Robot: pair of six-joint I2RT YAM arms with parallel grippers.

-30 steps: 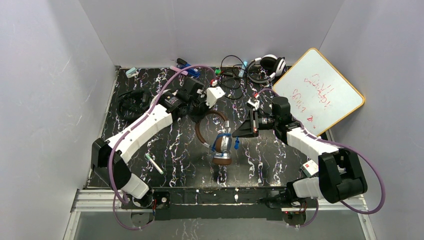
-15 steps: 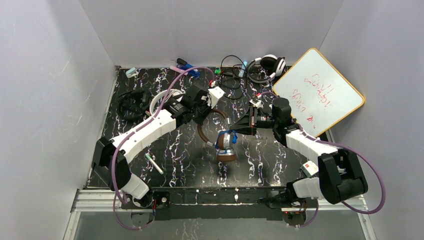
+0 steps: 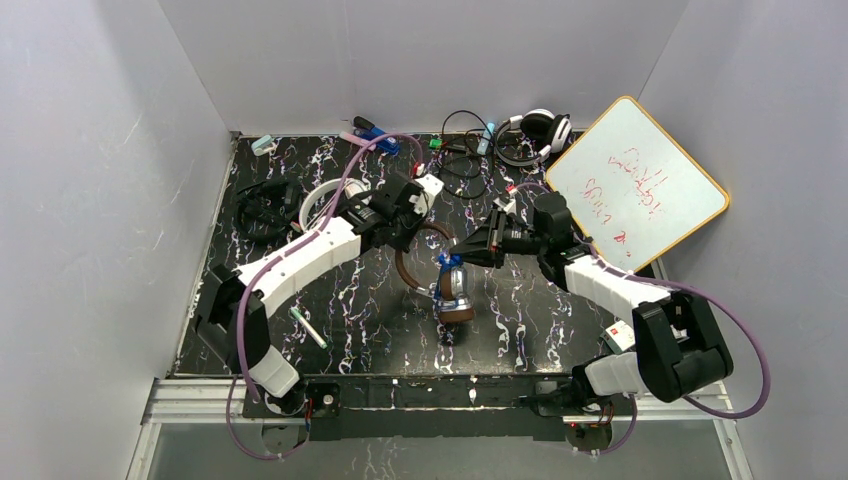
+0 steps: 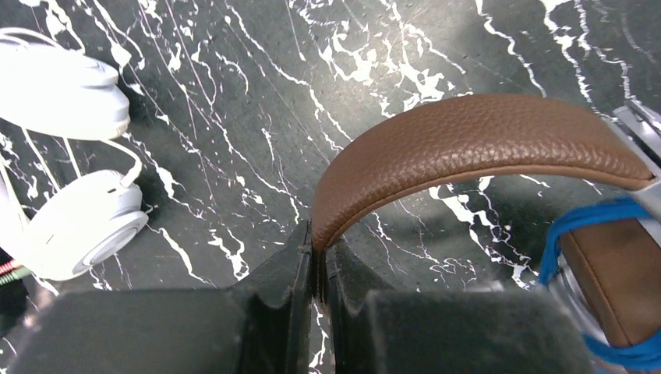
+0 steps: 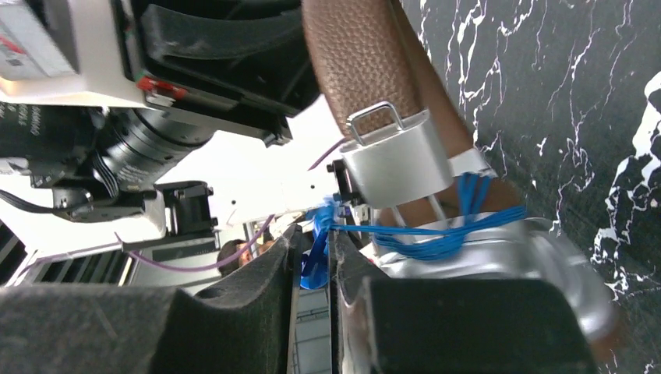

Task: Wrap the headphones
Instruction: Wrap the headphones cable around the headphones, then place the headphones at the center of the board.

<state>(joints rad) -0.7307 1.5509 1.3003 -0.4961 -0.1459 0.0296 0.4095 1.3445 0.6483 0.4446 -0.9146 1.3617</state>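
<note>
Counting headsets on the marbled table [image 3: 520, 320] gave four. A brown headset [image 3: 455, 295] sat at the centre between the arms. A white headset [image 3: 312, 198] lay behind the left arm, and a black headset [image 3: 262, 205] lay tangled near the left wall. A black-and-white headset [image 3: 535, 128] rested at the rear beside the one whiteboard [image 3: 640, 180]. One pen [image 3: 308, 327] lay near the front left.

The left gripper [image 4: 319, 265] was clamped on the middle of the brown leather headband [image 4: 468, 140], holding it up off the table. The right gripper [image 5: 316, 269] had the end of the blue cord [image 5: 436, 234] in the narrow gap between its jaws. Whether it was pinching the cord could not be told. The cord was wound around the stacked ear cups and their silver yoke.

Compared with a second before, the left arm had swung rightward, uncovering the white headset. The right gripper had moved in leftward, right up to the cups.
</note>
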